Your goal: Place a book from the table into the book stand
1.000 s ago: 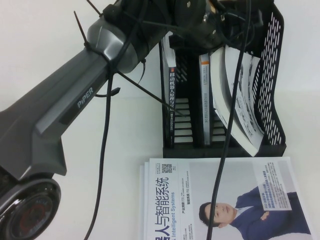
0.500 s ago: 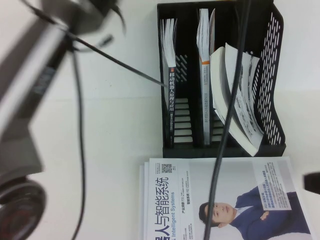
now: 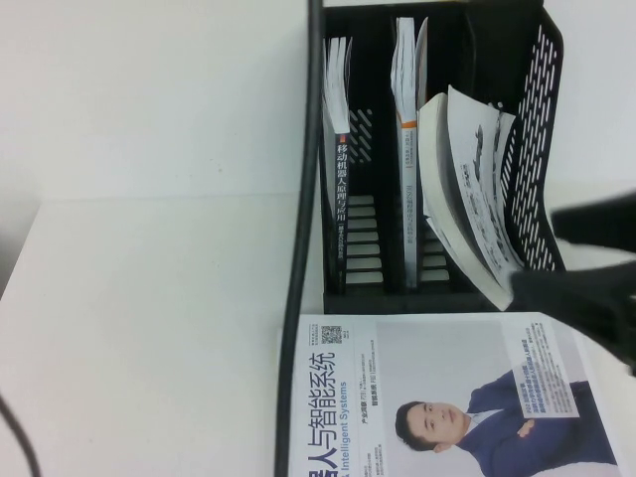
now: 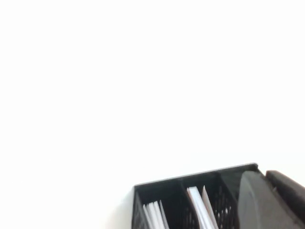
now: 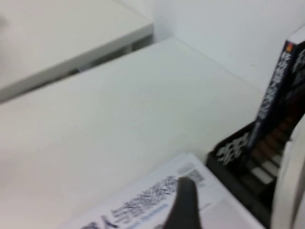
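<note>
Leaning in the right-hand slot of the book stand [image 3: 545, 149], the book [image 3: 475, 184] sits tilted w/ its pages curled toward the perforated side wall, and its lower corner pokes just past the stand's front edge. Middle slot holds a thin white book [image 3: 405, 119], upright. Left slot holds a black-spined book [image 3: 341, 199] w/ white characters, also upright. On the table [image 3: 149, 328], just in front of the stand, a white book w/ a man in a blue suit [image 3: 447, 397] lies flat. A black cable [image 3: 301, 248] hangs down across the high view, crossing the stand's left wall & that flat book's left edge. Right gripper [image 3: 584, 258] is blurred at the stand's right front corner, near the book's lower corner, jaws apart, nothing btwn them. Left gripper [image 4: 271, 198] is up high, well clear of the stand, fingers together & holding nothing.
</note>
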